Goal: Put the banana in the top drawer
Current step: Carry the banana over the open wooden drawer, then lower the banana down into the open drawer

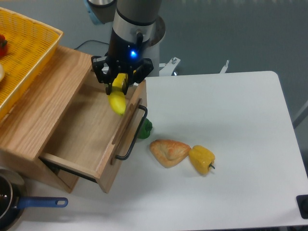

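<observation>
A: Start with what sits closest to the camera.

B: A dark pan with a blue handle at the lower left corner, then the white table. On it lie a yellow bell pepper touching an orange pastry-like piece, and a green item tucked just beside the drawer front.

A: And the top drawer?

B: The top drawer is pulled well out of the wooden cabinet, its black bar handle facing the table. I see nothing lying inside it.

A: Where's the banana?

B: The banana hangs from the end effector, fingers closed on its upper end, the lower end pointing down. It hovers over the right-hand part of the drawer, near the front wall and the handle. I'd judge it's above the cavity, but only just.

A: What could go wrong from here?

B: A release now looks risky: the fruit hangs close to the front edge, so it could strike the rim and tip out onto the table. Held by one end, it may also swing. If the arm descends, a finger could catch the drawer wall.

A: Farthest back?

B: A yellow mesh basket sits on top of the cabinet at the upper left.
</observation>
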